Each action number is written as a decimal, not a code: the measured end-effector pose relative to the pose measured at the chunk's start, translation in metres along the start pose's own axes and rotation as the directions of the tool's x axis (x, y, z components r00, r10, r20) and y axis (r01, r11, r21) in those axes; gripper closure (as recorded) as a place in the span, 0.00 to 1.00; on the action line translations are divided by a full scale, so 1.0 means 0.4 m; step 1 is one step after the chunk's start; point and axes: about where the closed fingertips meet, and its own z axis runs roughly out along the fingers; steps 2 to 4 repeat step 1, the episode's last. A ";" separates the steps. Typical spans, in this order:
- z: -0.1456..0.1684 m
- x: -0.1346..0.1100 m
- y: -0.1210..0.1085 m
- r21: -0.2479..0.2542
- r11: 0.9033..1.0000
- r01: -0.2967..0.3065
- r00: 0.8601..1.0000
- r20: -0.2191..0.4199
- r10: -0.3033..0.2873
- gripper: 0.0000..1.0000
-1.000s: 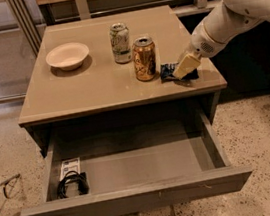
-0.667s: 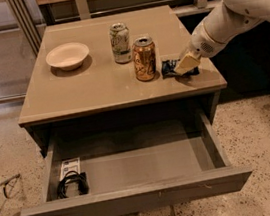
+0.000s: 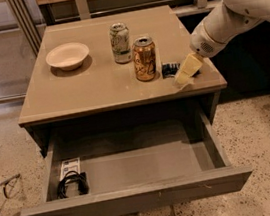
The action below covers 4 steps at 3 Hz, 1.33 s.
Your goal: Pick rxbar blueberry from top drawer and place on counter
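The rxbar blueberry (image 3: 169, 68), a small dark navy bar, lies on the counter (image 3: 96, 85) near its right front corner, just right of the orange can. My gripper (image 3: 184, 75) is at the bar's right end, reaching down from the white arm at the upper right and covering part of the bar. The top drawer (image 3: 138, 196) is pulled fully open below the counter, and no bar shows in it.
An orange can (image 3: 145, 58) and a pale green can (image 3: 120, 42) stand mid-counter. A white bowl (image 3: 67, 56) sits at the back left. A black coiled cable (image 3: 71, 184) and a white card (image 3: 70, 167) lie in the drawer's left end.
The gripper and the bar have stayed at nearly the same spot by the right front corner of the counter. Nothing else has moved.
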 end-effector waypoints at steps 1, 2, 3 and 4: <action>0.000 0.000 0.000 0.000 1.000 0.000 1.000 0.000 0.000 0.00; 0.000 0.000 0.000 0.000 1.000 0.000 1.000 0.000 0.000 0.00; 0.000 0.000 0.000 0.000 1.000 0.000 1.000 0.000 0.000 0.00; 0.000 0.000 0.000 0.000 1.000 0.000 1.000 0.000 0.000 0.00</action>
